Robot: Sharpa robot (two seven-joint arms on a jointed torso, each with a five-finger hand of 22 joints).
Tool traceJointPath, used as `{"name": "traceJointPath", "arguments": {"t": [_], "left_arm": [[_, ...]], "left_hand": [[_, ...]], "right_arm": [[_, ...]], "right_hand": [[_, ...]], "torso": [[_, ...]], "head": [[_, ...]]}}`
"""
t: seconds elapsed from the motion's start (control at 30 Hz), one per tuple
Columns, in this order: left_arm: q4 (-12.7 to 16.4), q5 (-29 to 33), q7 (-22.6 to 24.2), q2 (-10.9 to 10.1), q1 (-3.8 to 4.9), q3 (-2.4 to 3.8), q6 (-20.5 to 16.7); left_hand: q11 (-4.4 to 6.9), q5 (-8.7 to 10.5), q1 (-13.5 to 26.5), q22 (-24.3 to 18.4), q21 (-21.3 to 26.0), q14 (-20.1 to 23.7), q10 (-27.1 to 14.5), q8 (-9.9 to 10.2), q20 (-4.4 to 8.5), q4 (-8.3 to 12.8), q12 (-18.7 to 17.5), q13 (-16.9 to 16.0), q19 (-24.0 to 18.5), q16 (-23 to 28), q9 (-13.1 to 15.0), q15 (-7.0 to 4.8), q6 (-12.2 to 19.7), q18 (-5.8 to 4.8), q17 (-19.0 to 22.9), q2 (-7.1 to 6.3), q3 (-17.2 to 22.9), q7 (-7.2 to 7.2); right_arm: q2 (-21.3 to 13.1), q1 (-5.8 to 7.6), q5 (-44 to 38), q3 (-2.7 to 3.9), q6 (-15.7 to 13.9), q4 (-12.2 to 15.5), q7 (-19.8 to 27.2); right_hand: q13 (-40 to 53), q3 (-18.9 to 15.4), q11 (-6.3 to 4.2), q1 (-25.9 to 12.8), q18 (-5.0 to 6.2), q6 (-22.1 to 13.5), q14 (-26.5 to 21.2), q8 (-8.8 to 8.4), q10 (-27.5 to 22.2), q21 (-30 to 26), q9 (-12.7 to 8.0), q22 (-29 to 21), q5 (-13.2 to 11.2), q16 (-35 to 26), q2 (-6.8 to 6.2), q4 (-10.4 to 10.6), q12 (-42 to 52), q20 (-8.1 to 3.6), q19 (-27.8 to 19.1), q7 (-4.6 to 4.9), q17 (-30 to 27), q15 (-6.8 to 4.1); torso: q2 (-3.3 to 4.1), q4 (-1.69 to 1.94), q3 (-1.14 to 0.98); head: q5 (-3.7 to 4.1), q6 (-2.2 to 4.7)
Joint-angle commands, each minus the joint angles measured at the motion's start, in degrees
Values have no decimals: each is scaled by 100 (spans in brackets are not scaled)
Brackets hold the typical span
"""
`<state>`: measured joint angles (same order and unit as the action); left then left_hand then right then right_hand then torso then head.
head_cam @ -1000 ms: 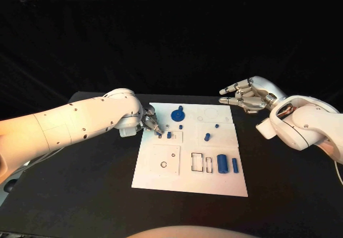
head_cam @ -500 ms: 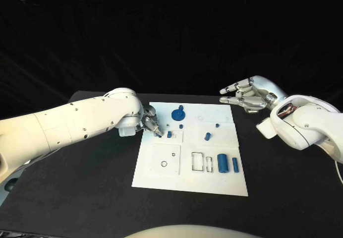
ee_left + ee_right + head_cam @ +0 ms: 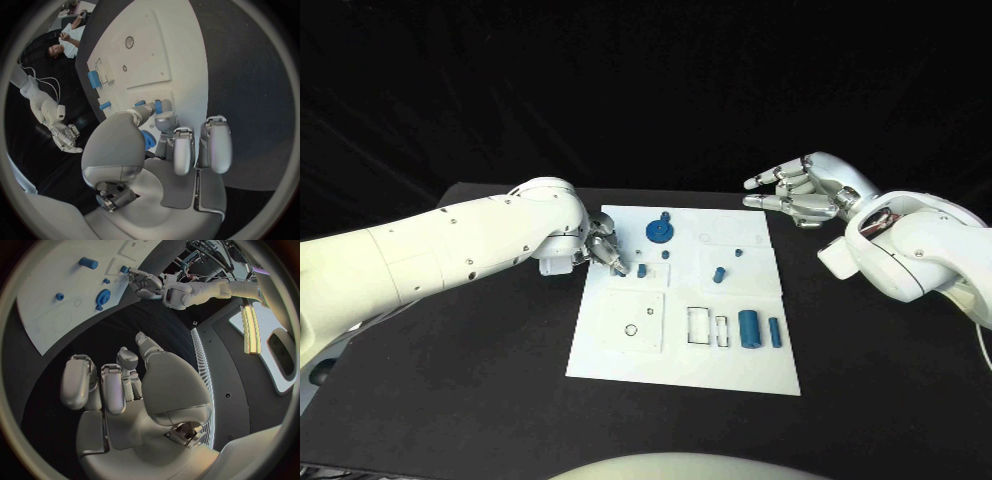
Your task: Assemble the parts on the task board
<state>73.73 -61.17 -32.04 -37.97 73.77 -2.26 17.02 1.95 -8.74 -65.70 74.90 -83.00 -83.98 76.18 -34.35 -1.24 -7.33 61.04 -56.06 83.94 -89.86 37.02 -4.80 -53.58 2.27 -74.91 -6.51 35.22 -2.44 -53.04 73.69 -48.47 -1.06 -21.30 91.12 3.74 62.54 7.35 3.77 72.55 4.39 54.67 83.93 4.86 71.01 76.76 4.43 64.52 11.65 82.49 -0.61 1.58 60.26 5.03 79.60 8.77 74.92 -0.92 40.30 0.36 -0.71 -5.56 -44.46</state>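
White plastic makes up the task board [image 3: 733, 345], which lies in the middle of the head view on the black table [image 3: 459, 400], with its blue parts scattered over the upper and right portions. The left hand [image 3: 600, 248] sits at the board's upper left edge, fingers drawn together and pointing down beside a small blue peg [image 3: 642, 270]. In the left wrist view the fingertips [image 3: 164, 119] close around something small and blue, so it seems to be pinching a part, though I cannot tell which one. A blue gear [image 3: 658, 234] lies just above and to the right of that hand, near the board's top edge.

The right hand [image 3: 798, 195] hovers off the board's upper right corner, fingers mostly curled in and holding nothing.

Further down, a blue cylinder [image 3: 750, 327] and a thin blue bar [image 3: 775, 333] rest beside 2 empty rectangular slots [image 3: 705, 328] in the lower right of the board.

To do this step well, I'd say the left hand should keep the pinched piece upright, line it squarely over its hole before lowering, and press gently, since a tilt would jam it. It should also steer clear of the neighbouring peg.
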Motion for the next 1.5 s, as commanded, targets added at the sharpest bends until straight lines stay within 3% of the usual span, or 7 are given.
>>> {"name": "traceJointPath", "arguments": {"t": [0.03,0.33,0.57,0.9,1.07,1.2,1.5], "left_arm": [[-13,-35,-30,28,-25,-14,148],[-185,137,-249,176,-34,-29,263],[-261,172,-344,245,-57,-48,398],[-277,3,-380,288,-63,-55,447],[-283,-68,-380,299,-64,-55,431],[-285,-163,-376,304,-64,-55,392],[-293,-208,-374,310,-67,-56,318]], "left_hand": [[-1,-55,77,731,-32,-602,52,-36,12,831,41,-12,271,-14,-12,-31,-63,-20,-1509,12,893,19],[4,-64,299,742,-35,-602,93,-48,13,770,75,-51,271,-14,-47,-32,-110,-22,-1509,89,909,33],[17,-51,569,757,-42,-602,134,-41,15,643,133,-126,274,-14,-107,-39,-175,-25,-1509,165,823,61],[38,-39,793,786,-60,-602,175,-5,19,553,175,-189,283,-14,-212,-50,-276,-31,-1509,153,621,93],[45,-22,1036,826,-91,-602,208,24,24,382,207,-239,298,-14,-302,-55,-369,-40,-1509,131,311,104],[59,76,1270,869,-124,-602,236,58,26,174,246,-295,315,-14,-396,-66,-457,-51,-1509,78,-185,123],[62,103,1272,912,-154,-602,257,104,40,27,272,-357,330,-14,-525,-73,-530,-59,-1509,88,-782,127]], "right_arm": [[3,-4,-16,0,73,5,12],[-16,-5,-19,0,74,45,7],[-22,-5,-20,-1,83,47,3],[-24,-5,-21,-1,77,47,12],[-25,-5,-19,-1,75,45,14],[-25,-5,-18,-1,74,46,15],[-28,-5,-17,-1,75,46,17]], "right_hand": [[-4,-21,-12,9,68,27,382,26,-32,-35,2,-4,35,-37,39,4,8,-3,-32,3,566,5],[-1,-25,-12,8,69,26,382,25,-31,-39,2,-10,37,-37,41,8,12,-3,-35,3,566,5],[-1,-25,-12,8,69,26,382,25,-31,-39,2,-10,37,-37,41,8,12,-3,-35,3,566,5],[-1,-29,-12,6,69,25,382,25,-31,-38,2,-8,39,-36,42,12,14,-3,-34,3,568,5],[-2,-31,-12,6,69,25,381,25,-32,-39,2,-9,40,-37,42,13,13,-3,-34,3,567,5],[-12,-35,-11,5,72,24,378,25,-40,-47,2,-25,43,-48,42,16,2,-2,-41,3,554,6],[-20,-41,-10,2,75,19,377,23,-48,-57,1,-42,48,-52,43,22,-6,-2,-48,4,550,6]], "torso": [[2,-2,-2],[8,-13,0],[-4,0,-7],[-3,-1,-2],[0,0,0],[0,0,-2],[-2,-1,-3]], "head": [[0,-1],[0,-10],[19,-29],[20,-47],[21,-44],[23,-44],[25,-42]]}}
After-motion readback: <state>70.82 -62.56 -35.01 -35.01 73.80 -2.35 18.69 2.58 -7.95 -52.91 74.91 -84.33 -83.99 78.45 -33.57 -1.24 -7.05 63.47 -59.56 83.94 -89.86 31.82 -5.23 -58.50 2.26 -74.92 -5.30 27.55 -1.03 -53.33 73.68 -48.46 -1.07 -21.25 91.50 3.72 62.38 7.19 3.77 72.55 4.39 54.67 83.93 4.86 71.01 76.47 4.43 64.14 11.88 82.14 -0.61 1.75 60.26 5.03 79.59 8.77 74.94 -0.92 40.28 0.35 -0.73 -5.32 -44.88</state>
